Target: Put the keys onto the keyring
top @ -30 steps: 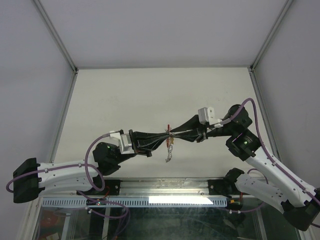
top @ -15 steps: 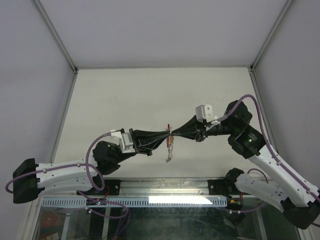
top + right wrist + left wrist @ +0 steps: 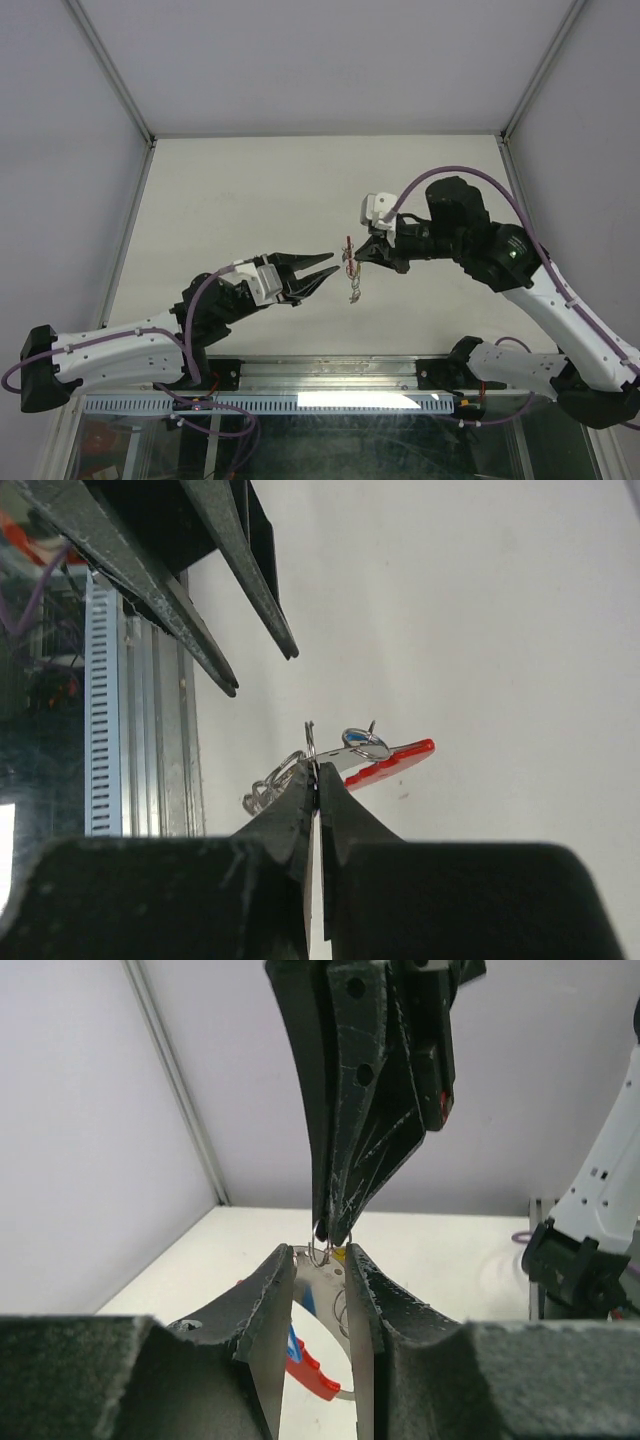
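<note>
Top external view: the right pincer (image 3: 361, 257) is clamped on the keyring (image 3: 350, 262). It holds the keyring in the air over the near half of the worktop (image 3: 250, 190), about midway between the left and right edges, with the chain (image 3: 354, 292) hanging down. The left pincer (image 3: 335, 261) has its jaws apart just beside the keyring, not touching it. In the right wrist view the fingertips pinch the silvery ring (image 3: 309, 738). The red tab (image 3: 395, 758) lies beyond it, and a blue key head (image 3: 351, 738) sits against the tab.
</note>
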Available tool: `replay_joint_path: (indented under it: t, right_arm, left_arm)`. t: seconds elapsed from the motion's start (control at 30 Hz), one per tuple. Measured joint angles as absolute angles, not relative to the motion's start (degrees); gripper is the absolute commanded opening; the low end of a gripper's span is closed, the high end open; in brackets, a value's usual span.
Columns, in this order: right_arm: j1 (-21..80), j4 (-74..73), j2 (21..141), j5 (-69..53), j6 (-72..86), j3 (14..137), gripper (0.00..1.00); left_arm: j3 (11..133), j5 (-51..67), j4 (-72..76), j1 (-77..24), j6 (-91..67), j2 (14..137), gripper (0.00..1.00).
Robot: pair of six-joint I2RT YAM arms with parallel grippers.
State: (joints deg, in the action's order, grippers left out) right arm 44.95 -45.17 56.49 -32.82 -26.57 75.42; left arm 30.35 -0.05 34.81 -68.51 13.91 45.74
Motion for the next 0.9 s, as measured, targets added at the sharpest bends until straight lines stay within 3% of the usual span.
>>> replay_joint_path:
  t: [0.47, 0.9]
  right_arm:
    - [55.0, -75.0, 75.9, -5.4, -23.1, 93.1, 0.00]
    - [56.4, -77.8, 77.3, -3.1, -21.0, 96.1, 0.00]
  left_arm:
    - [31.4, -1.5, 26.3, -68.5, 16.1, 50.2, 0.26]
    - [33.4, -1.0, 25.0, -68.5, 16.1, 57.9, 0.34]
